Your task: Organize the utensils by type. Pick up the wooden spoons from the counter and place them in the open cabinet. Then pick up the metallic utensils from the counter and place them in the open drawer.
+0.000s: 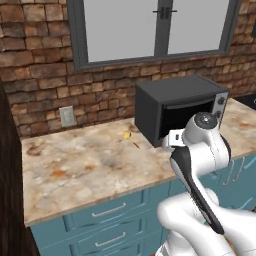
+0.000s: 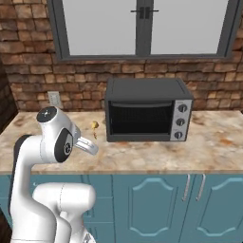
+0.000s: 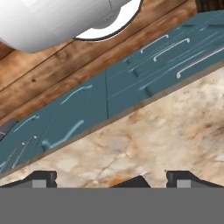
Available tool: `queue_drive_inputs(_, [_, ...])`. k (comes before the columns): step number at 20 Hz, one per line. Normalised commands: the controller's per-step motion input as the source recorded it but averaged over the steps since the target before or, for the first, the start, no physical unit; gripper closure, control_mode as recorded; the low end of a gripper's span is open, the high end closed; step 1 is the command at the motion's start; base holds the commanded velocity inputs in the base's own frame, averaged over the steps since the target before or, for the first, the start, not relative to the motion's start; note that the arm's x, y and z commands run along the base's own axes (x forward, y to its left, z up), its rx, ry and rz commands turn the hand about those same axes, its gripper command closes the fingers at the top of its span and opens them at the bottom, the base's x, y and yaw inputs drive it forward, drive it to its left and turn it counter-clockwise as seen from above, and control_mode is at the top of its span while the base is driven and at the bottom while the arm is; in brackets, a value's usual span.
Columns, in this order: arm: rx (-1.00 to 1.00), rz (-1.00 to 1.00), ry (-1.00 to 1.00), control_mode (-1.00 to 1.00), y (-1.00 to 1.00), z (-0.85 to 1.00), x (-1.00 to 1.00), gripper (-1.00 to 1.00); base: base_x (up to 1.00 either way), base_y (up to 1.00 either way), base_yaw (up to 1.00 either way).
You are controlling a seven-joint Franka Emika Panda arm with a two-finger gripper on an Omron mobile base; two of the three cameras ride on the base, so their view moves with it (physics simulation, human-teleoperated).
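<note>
Utensils: a small gold spoon-like piece (image 1: 127, 134) lies on the bench (image 1: 85, 170) toward its back edge, just left of the toaster oven (image 1: 175, 107), and a slim dark sliver (image 1: 136, 145) lies just in front of it, its long axis running diagonally from back-left to front-right. In the right base view the gold piece (image 2: 95, 125) sits beside the oven's (image 2: 147, 110) left wall, with the thin piece (image 2: 95, 135) below it seen almost end-on; which end is the head cannot be told at this size.

Arm: folded tight above the front edge of the bench, elbow high, the forearm reaching forward toward the bench. In the hand view the tool (image 3: 112, 178) looks down on the bench top (image 3: 175, 131) near its front edge, its two dark fingertips (image 3: 41, 178) set wide apart with stone and a dark corner of the oven between them, gripping nothing.

The hand view adds the teal drawer fronts (image 3: 131, 83) and the wooden floor (image 3: 52, 74) beyond the bench edge. The base views add the brick wall (image 1: 40, 65), window (image 1: 155, 30) and wall socket (image 1: 67, 116).
</note>
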Motion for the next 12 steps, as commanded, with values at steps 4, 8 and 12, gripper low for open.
queue_drive_inputs(4, [0.00,0.00,0.00,1.00,0.00,0.00,0.00,-1.00,0.27,0.25,0.00])
queue_drive_inputs(8, [0.00,0.00,0.00,1.00,0.00,0.00,0.00,-1.00,0.32,0.28,0.00])
queue_drive_inputs(12, [0.00,0.00,0.00,1.00,0.00,0.00,0.00,-1.00,0.36,0.28,0.00])
